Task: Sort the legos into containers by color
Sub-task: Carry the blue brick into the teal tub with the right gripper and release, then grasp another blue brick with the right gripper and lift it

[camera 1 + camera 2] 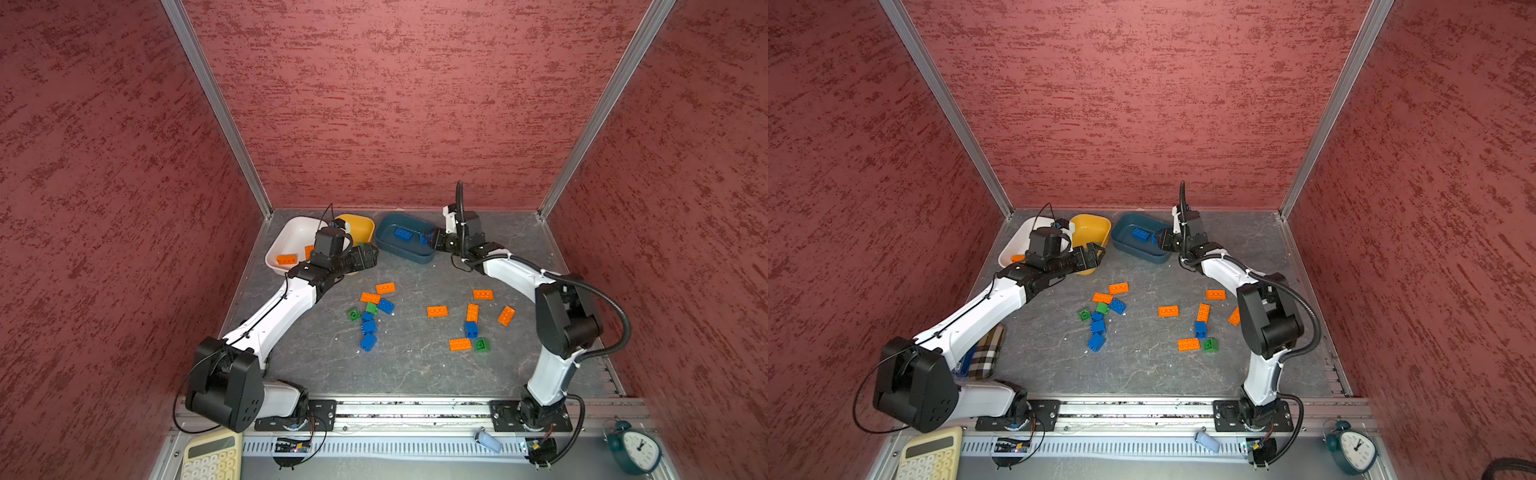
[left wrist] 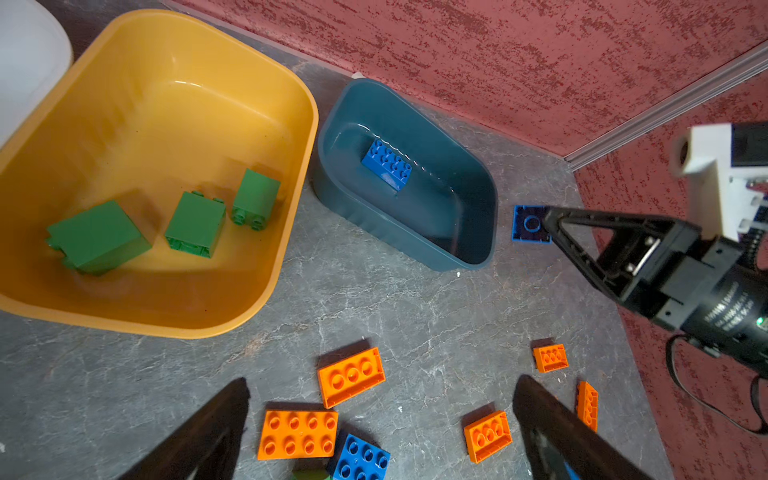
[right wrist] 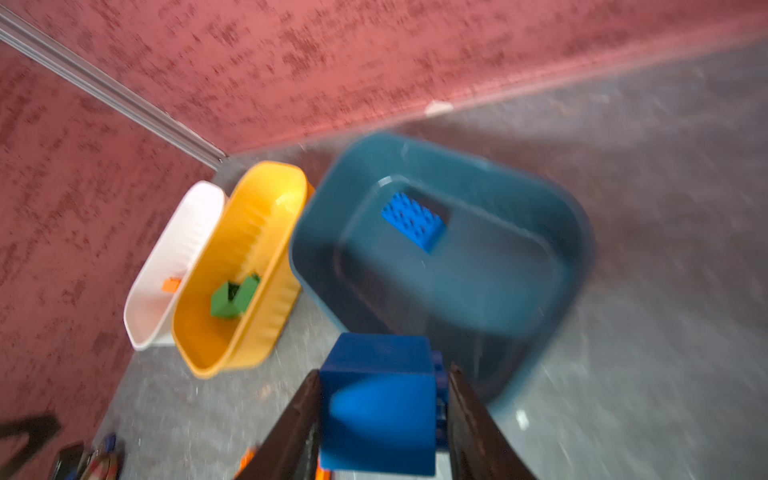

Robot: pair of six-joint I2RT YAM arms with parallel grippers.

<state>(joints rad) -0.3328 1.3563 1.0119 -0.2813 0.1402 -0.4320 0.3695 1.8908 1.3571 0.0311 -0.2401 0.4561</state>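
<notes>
My right gripper (image 3: 382, 372) pinches a blue brick (image 3: 376, 411) at the rim of the teal tub (image 3: 577, 232). My left gripper (image 2: 382, 382) is spread wide, holding nothing, beside the yellow tub (image 2: 286, 232). Loose legos (image 1: 436, 311) lie on the table (image 1: 415, 370).

A grey marbled table (image 1: 415, 365) sits inside red textured walls (image 1: 374, 104) joined by aluminium corner posts (image 1: 216, 104). In both top views a cream calculator (image 1: 212, 457) lies just past the table's near-left corner, and a dark teal alarm clock (image 1: 636, 451) stands past the near-right corner. Between them runs a slotted grey cable duct (image 1: 395, 449) with a small pale-blue capsule (image 1: 488, 441) on it. A plaid fabric pouch (image 1: 987, 353) lies along the table's left edge.
</notes>
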